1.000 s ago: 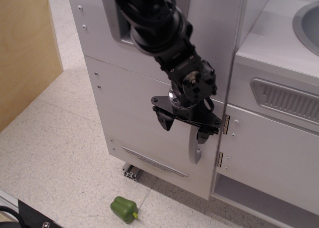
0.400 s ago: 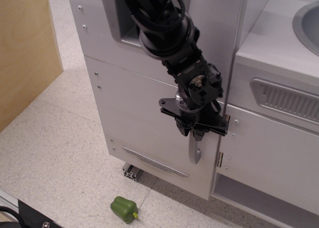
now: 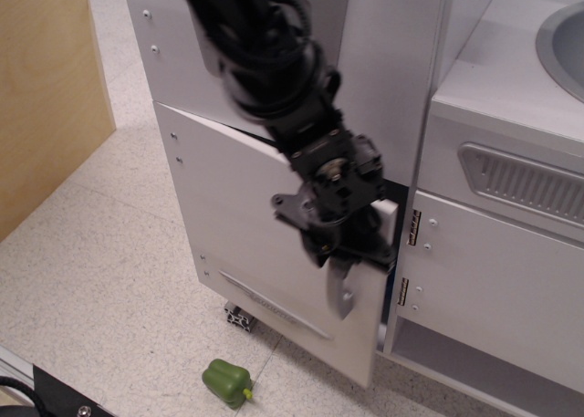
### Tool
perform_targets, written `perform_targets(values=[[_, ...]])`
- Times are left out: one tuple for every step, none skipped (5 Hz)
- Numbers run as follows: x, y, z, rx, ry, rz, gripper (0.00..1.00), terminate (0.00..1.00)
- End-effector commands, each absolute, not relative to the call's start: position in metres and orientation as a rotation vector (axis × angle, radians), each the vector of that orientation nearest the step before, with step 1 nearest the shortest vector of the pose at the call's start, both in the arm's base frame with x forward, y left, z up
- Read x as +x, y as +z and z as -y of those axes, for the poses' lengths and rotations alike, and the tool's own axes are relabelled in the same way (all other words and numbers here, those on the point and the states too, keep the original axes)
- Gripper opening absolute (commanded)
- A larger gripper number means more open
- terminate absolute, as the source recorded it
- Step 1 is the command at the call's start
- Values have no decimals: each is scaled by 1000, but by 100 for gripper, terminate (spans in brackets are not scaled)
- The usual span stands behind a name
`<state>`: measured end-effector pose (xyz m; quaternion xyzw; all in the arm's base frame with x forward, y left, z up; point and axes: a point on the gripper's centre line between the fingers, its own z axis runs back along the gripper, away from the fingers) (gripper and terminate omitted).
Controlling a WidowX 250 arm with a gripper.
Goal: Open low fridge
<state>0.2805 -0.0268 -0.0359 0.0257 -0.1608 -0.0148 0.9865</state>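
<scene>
While the pincer (image 3: 351, 253) is clamped around the upper part of the vertical silver handle (image 3: 340, 289), the low fridge (image 3: 246, 216) door stands a little ajar: its right edge, the handle side, has come off the cabinet face and a dark gap shows between it and the unit to the right, while its left edge stays hinged against the body. The fridge occupies the lower half of the tall white unit at the middle of the scene, below the grey-recessed panel (image 3: 219, 61), with its slim vent strip (image 3: 274, 305) running near the bottom edge. To the right sits a separate white cabinet door (image 3: 493, 280) with brass hinges (image 3: 412, 227), well clear of the swing. A green toy pepper (image 3: 226, 381) lies on the floor in front, near the door's lower edge, and could be brushed if the door swings wide. The door looks like a light, rigid flat panel that should turn freely on its hinges with little resistance once free of the frame. The handle is smooth metal and probably slippery, so a grip across the bar near its mount, as now, seems the safest hold. The pull should follow the door's arc rather than go straight out, or the bar may slide out of the jaws.
</scene>
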Motion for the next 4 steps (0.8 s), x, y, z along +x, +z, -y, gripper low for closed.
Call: perform_targets(values=[[255, 11, 5, 110, -110, 305, 100, 0], [250, 39, 2, 128, -137, 280, 100, 0], [254, 69, 4, 79, -130, 302, 100, 0], [271, 68, 18, 46, -130, 318, 100, 0]])
